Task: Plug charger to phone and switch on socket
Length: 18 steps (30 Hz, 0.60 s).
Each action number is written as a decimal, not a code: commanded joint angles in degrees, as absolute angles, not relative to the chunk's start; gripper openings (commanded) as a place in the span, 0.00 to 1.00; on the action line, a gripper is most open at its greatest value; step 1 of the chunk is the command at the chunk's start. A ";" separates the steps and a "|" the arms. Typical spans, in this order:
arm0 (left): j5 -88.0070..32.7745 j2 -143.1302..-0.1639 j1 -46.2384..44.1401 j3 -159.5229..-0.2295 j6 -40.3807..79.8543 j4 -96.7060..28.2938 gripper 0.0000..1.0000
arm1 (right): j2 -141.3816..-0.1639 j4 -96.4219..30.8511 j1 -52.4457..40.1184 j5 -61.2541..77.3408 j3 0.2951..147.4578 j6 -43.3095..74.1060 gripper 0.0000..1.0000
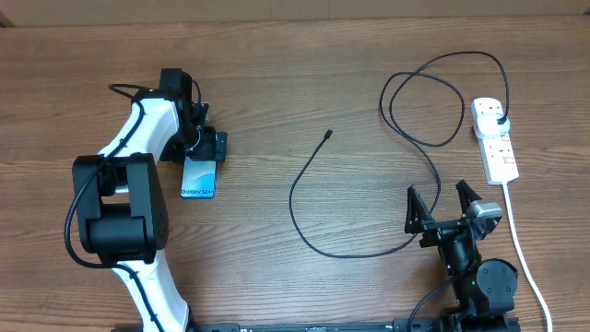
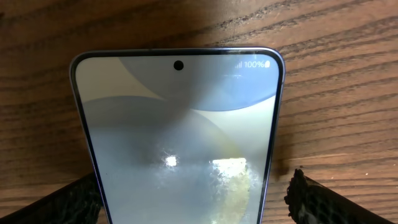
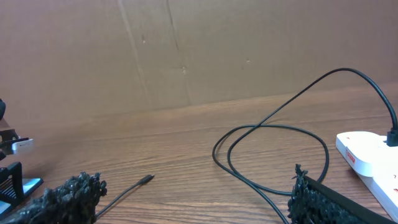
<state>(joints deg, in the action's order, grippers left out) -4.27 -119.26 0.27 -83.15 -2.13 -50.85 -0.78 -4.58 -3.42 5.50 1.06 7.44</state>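
The phone (image 1: 198,177) lies flat on the wooden table with its light-blue screen lit. It fills the left wrist view, phone (image 2: 180,137), front camera hole at the far end. My left gripper (image 1: 201,148) (image 2: 186,205) is open and straddles its sides, and the right finger (image 2: 317,202) stands apart from the edge. The charger (image 1: 313,235) is a thin black cable. Its connector tip (image 1: 329,135) (image 3: 147,180) lies loose mid-table, and its black plug (image 1: 499,121) sits in the white socket (image 1: 494,138) (image 3: 367,158). My right gripper (image 1: 442,205) (image 3: 193,199) is open with nothing in it, near the front edge.
The cable makes loose loops (image 1: 424,101) (image 3: 273,149) left of the socket. A thick white cord (image 1: 521,240) runs from the socket toward the front right edge. A brown wall (image 3: 186,56) backs the table.
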 commanded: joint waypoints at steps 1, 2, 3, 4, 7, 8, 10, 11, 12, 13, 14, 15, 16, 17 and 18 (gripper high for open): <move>-10.04 -121.84 -0.58 -82.21 -3.46 -51.13 0.97 | -0.16 -4.38 -3.68 4.75 0.45 7.38 1.00; -10.24 -121.84 -0.58 -82.21 -3.46 -51.13 0.97 | -0.16 -4.38 -3.68 4.75 0.45 7.38 1.00; -10.26 -121.84 -0.58 -82.21 -3.44 -51.16 0.97 | -0.16 -4.38 -3.68 4.73 0.45 7.38 1.00; -10.24 -121.84 -0.58 -82.21 -3.44 -51.18 0.97 | -0.16 -4.38 -3.68 4.73 0.45 7.38 1.00; -10.24 -121.84 -0.58 -82.21 -3.44 -51.22 0.97 | -0.16 -4.38 -3.68 4.75 0.45 7.38 1.00; -10.26 -121.84 -0.62 -82.21 -3.44 -51.22 0.97 | -0.16 -4.38 -3.68 4.75 0.45 7.38 1.00; -10.35 -121.84 -0.78 -82.21 -3.46 -51.24 0.97 | -0.16 -4.38 -3.68 4.75 0.45 7.38 1.00; -10.35 -121.84 -0.82 -82.21 -3.46 -51.24 0.97 | -0.16 -4.38 -3.68 4.75 0.45 7.38 1.00; -10.35 -121.84 -0.86 -82.21 -3.46 -51.22 0.97 | -0.16 -4.38 -3.68 4.73 0.45 7.38 1.00; -10.35 -121.84 -0.86 -82.21 -3.46 -51.22 0.97 | -0.16 -4.38 -3.68 4.75 0.45 7.38 1.00; -10.35 -121.84 -0.91 -82.21 -3.46 -51.22 0.97 | -0.16 -4.38 -3.68 4.75 0.45 7.38 1.00; -10.35 -121.84 -0.91 -82.21 -3.44 -51.24 0.97 | -0.16 -4.38 -3.68 4.75 0.45 7.38 1.00; -10.35 -121.84 -0.91 -82.19 -3.44 -51.24 0.98 | -0.16 -4.38 -3.68 4.75 0.45 7.38 1.00; -10.35 -121.84 -0.91 -82.19 -3.44 -51.24 0.97 | -0.16 -4.38 -3.68 4.75 0.45 7.38 1.00; -10.35 -121.84 -0.91 -82.21 -3.44 -51.27 0.97 | -0.16 -4.38 -3.68 4.75 0.45 7.38 1.00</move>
